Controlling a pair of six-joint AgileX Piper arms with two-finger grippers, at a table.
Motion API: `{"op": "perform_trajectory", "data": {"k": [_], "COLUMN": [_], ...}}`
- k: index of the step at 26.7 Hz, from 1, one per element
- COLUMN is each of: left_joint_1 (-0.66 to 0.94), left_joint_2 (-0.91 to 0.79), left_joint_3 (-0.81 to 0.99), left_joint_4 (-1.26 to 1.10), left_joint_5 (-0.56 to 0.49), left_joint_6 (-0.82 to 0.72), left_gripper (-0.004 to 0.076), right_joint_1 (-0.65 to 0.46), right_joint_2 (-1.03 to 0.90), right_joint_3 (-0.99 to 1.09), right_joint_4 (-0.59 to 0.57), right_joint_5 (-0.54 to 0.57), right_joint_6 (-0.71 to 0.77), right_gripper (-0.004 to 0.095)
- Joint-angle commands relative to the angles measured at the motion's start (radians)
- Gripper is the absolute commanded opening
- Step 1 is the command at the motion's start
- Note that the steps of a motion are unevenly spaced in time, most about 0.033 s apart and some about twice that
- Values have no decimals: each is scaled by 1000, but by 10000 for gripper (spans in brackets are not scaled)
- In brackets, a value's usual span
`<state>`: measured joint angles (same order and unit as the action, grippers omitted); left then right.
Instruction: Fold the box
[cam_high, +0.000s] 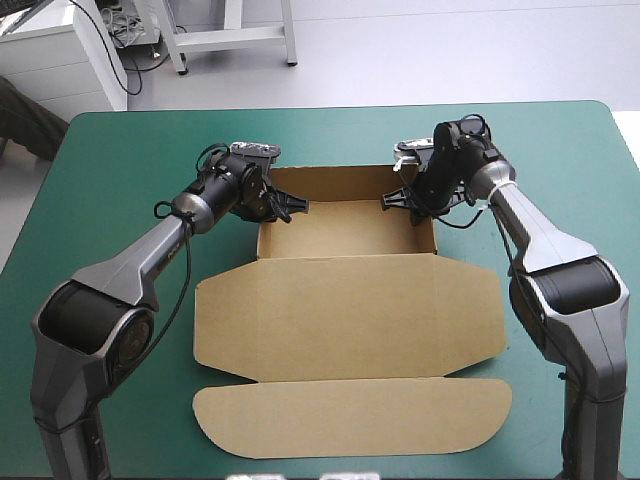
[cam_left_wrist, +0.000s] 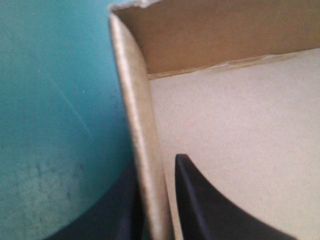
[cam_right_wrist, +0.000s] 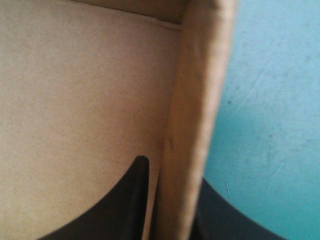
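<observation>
The brown box (cam_high: 345, 228) stands as an open tray at the far middle of the table. Its lid (cam_high: 350, 315) lies flat toward the near edge and ends in a rounded flap (cam_high: 350, 415). My left gripper (cam_high: 290, 207) straddles the tray's left wall (cam_left_wrist: 137, 125), one black finger (cam_left_wrist: 200, 200) inside and the other outside, not shut on it. My right gripper (cam_high: 395, 200) straddles the right wall (cam_right_wrist: 195, 110) the same way, with its inner finger (cam_right_wrist: 125, 200) on the tray floor side.
The teal-green cover (cam_high: 120, 170) shows bare on both sides of the box and beyond its far wall. The lid's rounded flap reaches close to the table's near edge.
</observation>
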<state>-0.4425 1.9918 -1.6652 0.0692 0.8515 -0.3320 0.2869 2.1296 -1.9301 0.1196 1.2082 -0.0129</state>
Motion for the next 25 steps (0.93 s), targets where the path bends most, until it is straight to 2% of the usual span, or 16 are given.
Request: {"op": "perform_trajectory", "data": {"k": [1, 4, 6, 15, 19, 22, 25], "left_joint_1": [-27, -27, -25, -18, -18, -18, -18], "left_joint_2": [-5, -5, -5, -5, -5, -5, -30], "left_joint_3": [-16, -47, -72, -263, -309, -373, -415], "left_joint_4": [-100, -94, -88, -36, -26, -18, -30], "left_joint_5": [-40, 34, 80, 328, 358, 441, 441], "left_joint_6": [23, 23, 23, 23, 23, 23, 30], "left_gripper": [279, 361, 378, 378, 378, 378, 378], "right_joint_1": [-9, -9, -9, -11, -21, -21, -21], "right_joint_2": [-14, -25, -35, -117, -138, -166, -201], "right_joint_3": [-74, -128, -150, -155, -155, -155, -155], "right_joint_4": [-13, -13, -13, -100, -96, -90, -90], "right_joint_5": [46, 46, 46, 46, 46, 46, 46], "right_joint_6": [-69, -69, -69, -55, -55, -55, -37], "right_gripper": [334, 416, 418, 423, 423, 423, 423]}}
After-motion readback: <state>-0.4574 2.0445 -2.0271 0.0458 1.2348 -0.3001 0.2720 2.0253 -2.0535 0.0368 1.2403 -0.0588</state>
